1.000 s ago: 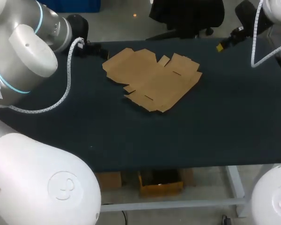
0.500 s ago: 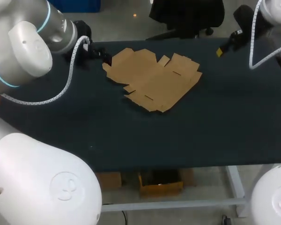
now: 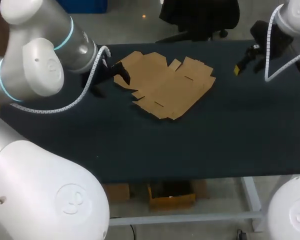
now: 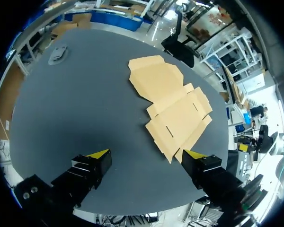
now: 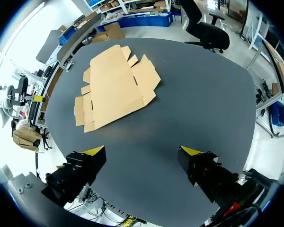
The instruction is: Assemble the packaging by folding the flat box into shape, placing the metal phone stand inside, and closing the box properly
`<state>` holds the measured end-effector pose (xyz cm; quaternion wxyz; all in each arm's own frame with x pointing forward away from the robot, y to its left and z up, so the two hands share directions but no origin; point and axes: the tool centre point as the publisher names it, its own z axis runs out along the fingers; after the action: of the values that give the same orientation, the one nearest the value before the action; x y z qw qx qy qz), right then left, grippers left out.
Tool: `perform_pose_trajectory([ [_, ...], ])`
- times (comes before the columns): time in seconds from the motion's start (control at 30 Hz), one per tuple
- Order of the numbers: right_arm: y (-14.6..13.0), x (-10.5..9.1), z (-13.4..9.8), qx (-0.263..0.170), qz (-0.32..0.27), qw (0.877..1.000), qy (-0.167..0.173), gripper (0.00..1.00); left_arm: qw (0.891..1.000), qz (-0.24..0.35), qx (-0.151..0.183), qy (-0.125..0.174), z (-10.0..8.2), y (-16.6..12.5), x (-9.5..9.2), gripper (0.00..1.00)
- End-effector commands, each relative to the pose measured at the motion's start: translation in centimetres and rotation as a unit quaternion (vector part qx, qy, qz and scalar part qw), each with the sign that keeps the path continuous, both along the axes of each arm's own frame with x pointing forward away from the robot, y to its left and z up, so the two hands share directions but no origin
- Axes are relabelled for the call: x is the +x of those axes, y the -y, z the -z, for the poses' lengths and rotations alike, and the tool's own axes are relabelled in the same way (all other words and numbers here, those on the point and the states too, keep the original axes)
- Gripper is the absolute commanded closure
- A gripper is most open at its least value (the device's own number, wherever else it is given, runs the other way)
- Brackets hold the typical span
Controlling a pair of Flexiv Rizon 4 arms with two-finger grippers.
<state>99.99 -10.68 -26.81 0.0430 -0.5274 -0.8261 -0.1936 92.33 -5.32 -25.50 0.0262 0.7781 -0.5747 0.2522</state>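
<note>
- My left claw (image 4: 145,154): fingers set wide apart, nothing between them. Both yellow tips show, with bare dark table (image 4: 61,109) under them.
- In the left wrist view the flat box (image 4: 173,111) lies ahead of the left claw, out past the gap between the fingers. No finger touches it.
- From the head view the left claw (image 3: 120,75) sits at the flat box's (image 3: 165,85) left corner. The dark fingers overlap the cardboard edge there, and I cannot tell from this angle whether they touch it.
- Left arm comes in from the left side and crosses the table's (image 3: 190,145) far left part.
- A small grey object (image 4: 59,52) lies on the table well beyond the left claw, off to the side of the box. It is too small to identify.
- My right claw (image 5: 142,150): fingers likewise spread wide, gripping nothing, over bare table (image 5: 199,94).
- In the right wrist view the flat box (image 5: 116,85) is ahead of the right claw and off toward one finger's side, well apart from it.
- From the head view the right claw (image 3: 242,62) is over the table's far right part, one yellow tip showing, clear of the box.
- Flat box: brown cardboard, unfolded, flaps spread, flat on the table in its far middle, between the two claws.
</note>
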Motion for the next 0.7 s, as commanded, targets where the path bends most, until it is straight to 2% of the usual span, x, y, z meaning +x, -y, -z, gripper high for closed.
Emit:
perform_pose_trajectory([
  [0.03,0.2,-0.8,0.3,0.003,0.01,1.0,-0.011,0.0,0.999,-0.025,-0.001,-0.023,1.0,1.2,-0.3,0.0],
  [0.17,0.5,-1.4,1.0,0.007,0.024,0.999,-0.025,0.0,0.997,-0.029,-0.043,-0.05,1.7,1.7,-0.8,0.0],
  [0.37,0.9,-1.9,2.0,0.017,0.031,0.999,-0.029,0.0,0.991,-0.044,-0.092,-0.087,3.8,3.3,-0.6,0.0],
  [0.7,0.8,-2.1,2.5,0.008,0.031,0.999,-0.034,0.0,0.983,-0.086,-0.124,-0.108,5.3,5.2,-0.3,0.0],
])
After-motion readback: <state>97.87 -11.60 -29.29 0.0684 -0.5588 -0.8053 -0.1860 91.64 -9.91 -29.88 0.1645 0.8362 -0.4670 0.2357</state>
